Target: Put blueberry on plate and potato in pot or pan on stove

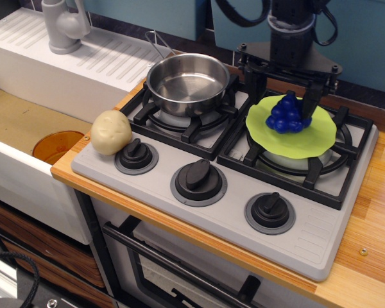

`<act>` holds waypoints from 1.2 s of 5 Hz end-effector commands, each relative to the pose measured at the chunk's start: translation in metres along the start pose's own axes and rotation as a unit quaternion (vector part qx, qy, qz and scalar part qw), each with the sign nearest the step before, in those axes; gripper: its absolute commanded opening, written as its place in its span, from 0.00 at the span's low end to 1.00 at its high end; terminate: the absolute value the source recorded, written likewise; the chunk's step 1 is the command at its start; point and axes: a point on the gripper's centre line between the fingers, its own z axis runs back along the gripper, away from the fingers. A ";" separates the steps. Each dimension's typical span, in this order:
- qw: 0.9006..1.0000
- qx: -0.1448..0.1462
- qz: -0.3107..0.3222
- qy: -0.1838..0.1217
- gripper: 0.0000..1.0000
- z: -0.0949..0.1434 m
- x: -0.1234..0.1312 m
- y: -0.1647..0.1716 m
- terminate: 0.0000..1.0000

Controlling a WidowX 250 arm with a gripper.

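The blueberry lies on the lime-green plate, which sits on the right burner of the stove. My gripper hangs just above the blueberry, its fingers spread wide on either side and not touching it. The steel pot stands empty on the left burner. The potato rests on the stove's front left corner, beside the left knob.
A sink to the left holds an orange translucent disc. A grey faucet stands at the back left on a white drainboard. The wooden counter runs along the stove's right side.
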 end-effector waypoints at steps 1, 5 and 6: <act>0.999 0.011 -0.021 -0.024 1.00 0.060 0.019 0.013 0.00; 0.997 0.044 -0.055 -0.035 1.00 0.081 0.019 0.063 0.00; 0.996 0.054 -0.056 -0.046 1.00 0.071 0.010 0.084 0.00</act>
